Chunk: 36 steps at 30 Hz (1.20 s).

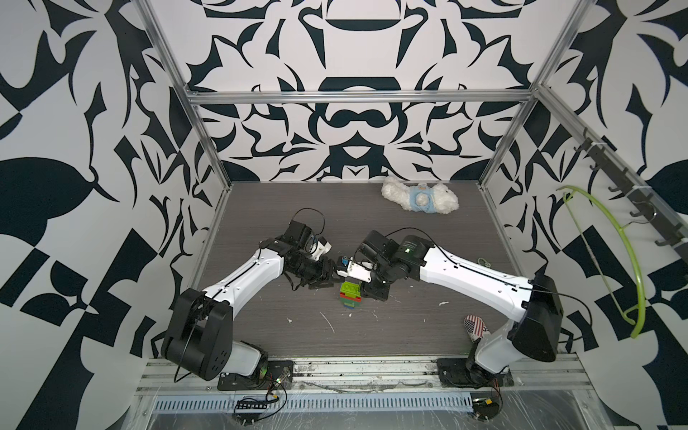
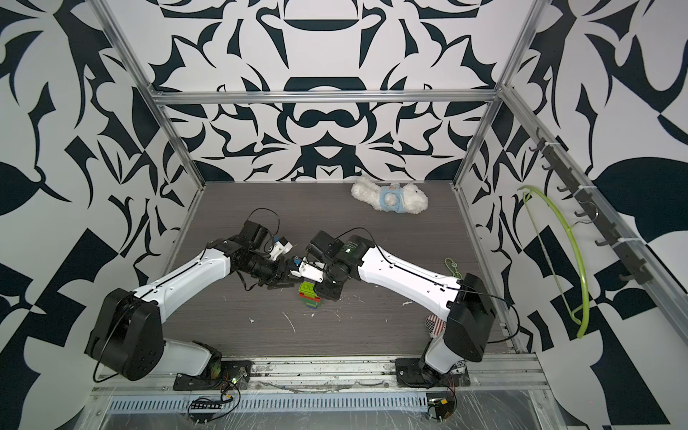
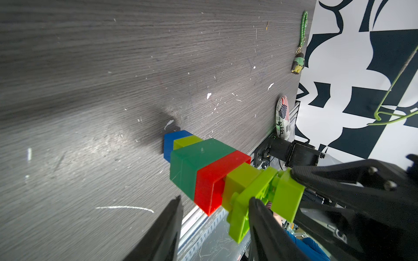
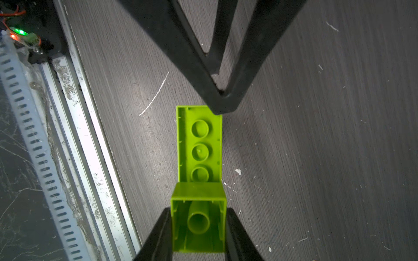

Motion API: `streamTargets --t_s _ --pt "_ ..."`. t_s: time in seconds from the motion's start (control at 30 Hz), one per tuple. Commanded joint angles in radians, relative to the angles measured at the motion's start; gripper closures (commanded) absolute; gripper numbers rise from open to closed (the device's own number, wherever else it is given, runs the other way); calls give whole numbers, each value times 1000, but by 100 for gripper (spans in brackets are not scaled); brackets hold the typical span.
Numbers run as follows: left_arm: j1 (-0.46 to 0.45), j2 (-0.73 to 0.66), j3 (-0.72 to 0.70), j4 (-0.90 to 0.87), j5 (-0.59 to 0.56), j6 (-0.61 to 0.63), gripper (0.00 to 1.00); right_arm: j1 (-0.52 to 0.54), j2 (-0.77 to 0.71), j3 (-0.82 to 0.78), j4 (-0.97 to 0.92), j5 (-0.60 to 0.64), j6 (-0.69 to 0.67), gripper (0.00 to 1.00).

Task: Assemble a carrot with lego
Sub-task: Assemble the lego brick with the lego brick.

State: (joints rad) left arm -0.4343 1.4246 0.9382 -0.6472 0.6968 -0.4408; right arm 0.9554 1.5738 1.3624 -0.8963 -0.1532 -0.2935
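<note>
Dark wood-grain surface [image 1: 409, 335], white-flecked, boxed in by black-and-white patterned wall panels [image 1: 353, 130]. The carrot [image 1: 350, 296], stacked blue, lime, green and red plastic bricks, stands well apart from the white plush toy [image 1: 419, 199], on the arms' side. The right claw [image 4: 199, 214] pinches its topmost lime brick [image 4: 199, 196]; the left claw [image 3: 216, 198] gapes partway, gripping nothing.

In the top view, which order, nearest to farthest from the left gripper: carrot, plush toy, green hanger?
1. The carrot, in the middle.
2. The plush toy, at the back of the table.
3. The green hanger, hanging far to the right.
</note>
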Motion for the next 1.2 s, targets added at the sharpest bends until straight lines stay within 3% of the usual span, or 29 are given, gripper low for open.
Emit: streamTargets --t_s 0.0,0.53,1.17 --pt "-3 -2 -17 -4 10 15 47 7 9 33 -9 -5 10 78" --pt "-3 8 -32 -25 -36 35 48 6 7 -7 -9 -17 -24 79" --pt "-3 13 -47 -24 -65 40 49 6 129 18 -120 -35 -65 81"
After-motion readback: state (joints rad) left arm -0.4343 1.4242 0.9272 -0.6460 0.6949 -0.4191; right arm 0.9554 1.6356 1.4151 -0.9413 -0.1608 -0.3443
